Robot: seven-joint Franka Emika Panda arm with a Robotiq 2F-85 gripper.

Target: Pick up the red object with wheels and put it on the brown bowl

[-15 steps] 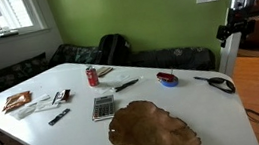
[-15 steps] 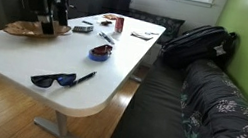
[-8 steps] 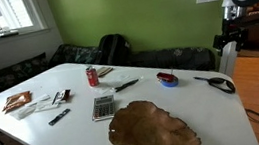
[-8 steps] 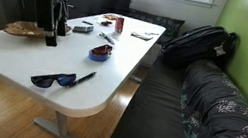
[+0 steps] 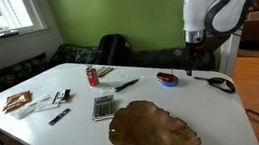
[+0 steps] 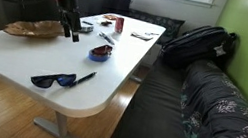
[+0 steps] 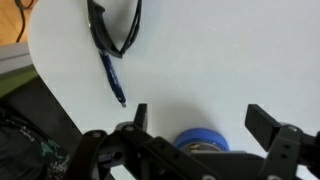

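Brown bowl in both ext. views, not wrist cam; gripper wide open over blue ring

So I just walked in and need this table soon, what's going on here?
A robot arm reaches over the white table, its pincer open and empty, hanging just above the blue ring. The small red object with wheels seems to sit at that ring, untouched. The brown bowl, where it should go, holds nothing yet.
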